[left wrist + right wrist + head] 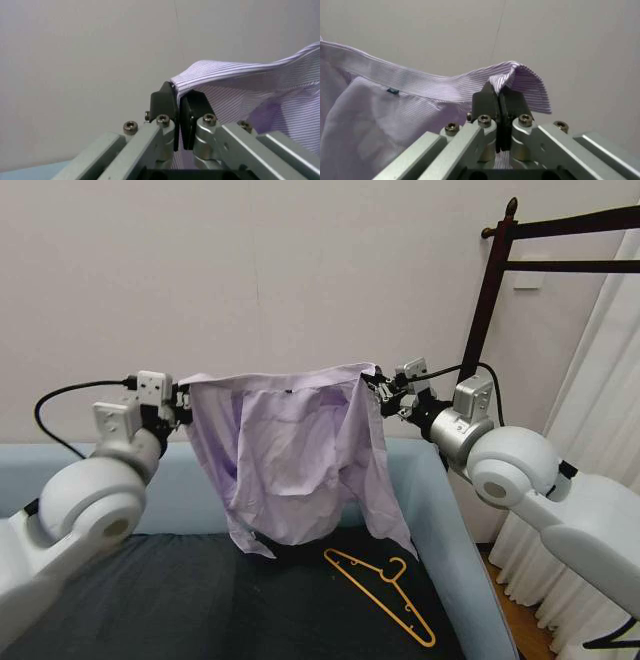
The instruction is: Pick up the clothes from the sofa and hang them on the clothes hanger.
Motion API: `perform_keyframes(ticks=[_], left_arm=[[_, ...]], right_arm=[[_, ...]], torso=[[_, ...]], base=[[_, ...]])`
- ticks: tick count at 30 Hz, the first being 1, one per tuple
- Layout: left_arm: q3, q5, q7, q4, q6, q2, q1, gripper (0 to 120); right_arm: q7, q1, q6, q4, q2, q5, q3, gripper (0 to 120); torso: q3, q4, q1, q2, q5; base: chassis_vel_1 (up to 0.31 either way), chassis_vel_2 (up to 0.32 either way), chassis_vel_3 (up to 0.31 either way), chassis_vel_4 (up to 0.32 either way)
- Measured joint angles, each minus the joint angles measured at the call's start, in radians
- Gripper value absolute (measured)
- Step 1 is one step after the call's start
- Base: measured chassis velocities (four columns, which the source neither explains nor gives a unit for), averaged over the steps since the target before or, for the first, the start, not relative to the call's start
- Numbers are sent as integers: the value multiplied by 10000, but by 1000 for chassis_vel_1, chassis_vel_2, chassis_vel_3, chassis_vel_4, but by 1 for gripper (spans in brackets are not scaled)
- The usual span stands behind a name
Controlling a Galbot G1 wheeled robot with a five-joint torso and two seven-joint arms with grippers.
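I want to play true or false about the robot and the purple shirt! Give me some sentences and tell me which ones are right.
1. The left gripper is pinching the purple shirt. True.
2. The right gripper is open and holds nothing. False: it is shut on the shirt's top edge.
3. The orange hanger lies on the sofa. True.
4. The shirt is on the hanger. False: it hangs in the air, stretched between the two grippers, and the hanger is bare.
5. The dark wooden rack stands on the robot's left. False: it is on the right, beside the sofa.
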Motion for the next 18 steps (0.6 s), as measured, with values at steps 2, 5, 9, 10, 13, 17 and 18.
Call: perform_keyframes(ticks=[2, 5, 9, 10, 13, 17, 18], left_arm=[[-89, -190, -80, -177, -4, 164, 20, 0], [-31, -933, -448, -498, 129, 524, -414, 0], [205, -1204, -614, -352, 244, 561, -752, 0], [240, -1207, -638, -277, 259, 537, -738, 0], [324, -1027, -687, 121, 297, 293, -419, 0], [445, -377, -703, 800, 302, -283, 190, 0], [554, 100, -709, 1194, 302, -676, 491, 0]], right_arm=[[0, -35, -9, 102, -65, 30, 40, 0], [-38, -169, -22, 260, -194, 62, 169, 0], [-138, -360, -14, 135, -252, -20, 271, 0], [-177, -428, 1, 77, -261, -76, 290, 0], [-249, -791, 37, 10, -239, -266, 389, 0], [-188, -1640, 42, 129, -10, -617, 522, 0], [-171, -2229, 52, 209, 168, -937, 552, 0]], torso=[[0, -2, 0, 0, 0], [2, -7, 0, 0, 5], [3, -6, 1, -1, 3], [4, -6, 1, -1, 3], [4, -4, 2, -1, 1], [5, -4, 3, -1, 1], [5, -2, 3, -2, 1]], base=[[0, 0, 0, 0], [0, 0, 0, 0], [0, 0, 0, 0], [0, 0, 0, 0], [0, 0, 0, 0], [0, 0, 0, 0], [0, 0, 0, 0]])
